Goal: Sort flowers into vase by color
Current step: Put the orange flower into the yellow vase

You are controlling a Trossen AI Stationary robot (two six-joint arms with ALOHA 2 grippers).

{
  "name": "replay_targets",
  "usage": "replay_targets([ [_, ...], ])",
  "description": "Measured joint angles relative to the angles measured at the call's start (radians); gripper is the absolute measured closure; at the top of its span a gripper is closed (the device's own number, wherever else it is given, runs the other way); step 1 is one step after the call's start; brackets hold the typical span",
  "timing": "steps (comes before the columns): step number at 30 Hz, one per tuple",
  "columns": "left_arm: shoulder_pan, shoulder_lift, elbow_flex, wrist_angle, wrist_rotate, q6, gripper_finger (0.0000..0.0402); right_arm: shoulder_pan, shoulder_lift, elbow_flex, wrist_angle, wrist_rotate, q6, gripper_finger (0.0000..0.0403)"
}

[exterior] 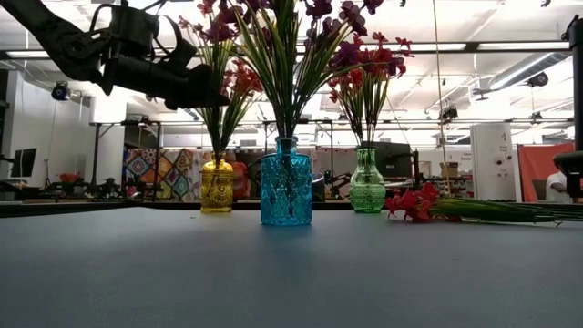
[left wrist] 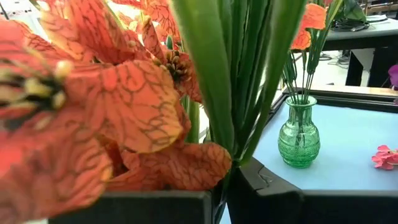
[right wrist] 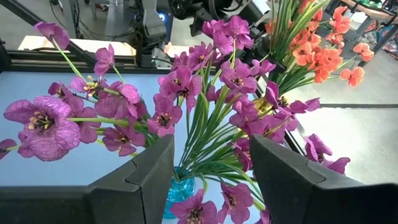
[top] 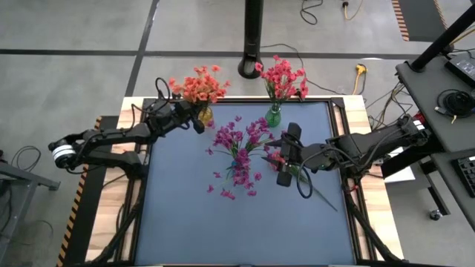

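Your left pincer [top: 199,121] is up over the yellow vase [exterior: 217,186] at the far left of the mat [top: 245,215], fingers together and clamped on the green stems of the orange flowers [top: 199,84]; in its wrist view the orange petals [left wrist: 93,112] press right against the fingers.

Your right pincer [top: 287,154] hangs above the mat with its fingers [right wrist: 149,180] apart, gripping nothing. Straight ahead of it stands the blue vase [exterior: 286,182] with the purple flowers [right wrist: 180,106] fanned out; the blooms reach close to the fingertips, and you cannot tell from these views whether any touch.

Beyond the right pincer, towards the far edge, the green vase [top: 273,116] carries the red-pink flowers [top: 284,78].

Directly under and beside the right pincer one red-pink sprig [exterior: 414,202] lies flat on the mat, outside any vase, its stem [top: 320,194] running towards the near right corner.

A few purple blossoms [top: 230,193] lean out over the mat beside the blue vase, on the side away from the right pincer.
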Motion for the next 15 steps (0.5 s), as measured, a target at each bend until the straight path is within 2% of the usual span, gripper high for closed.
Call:
replay_targets([
  [15, 0.000, 0.000, -0.014, 0.004, 0.000, -0.004, 0.0401, 0.000, 0.000, -0.007, 0.001, 0.000, 0.010, 0.0199],
])
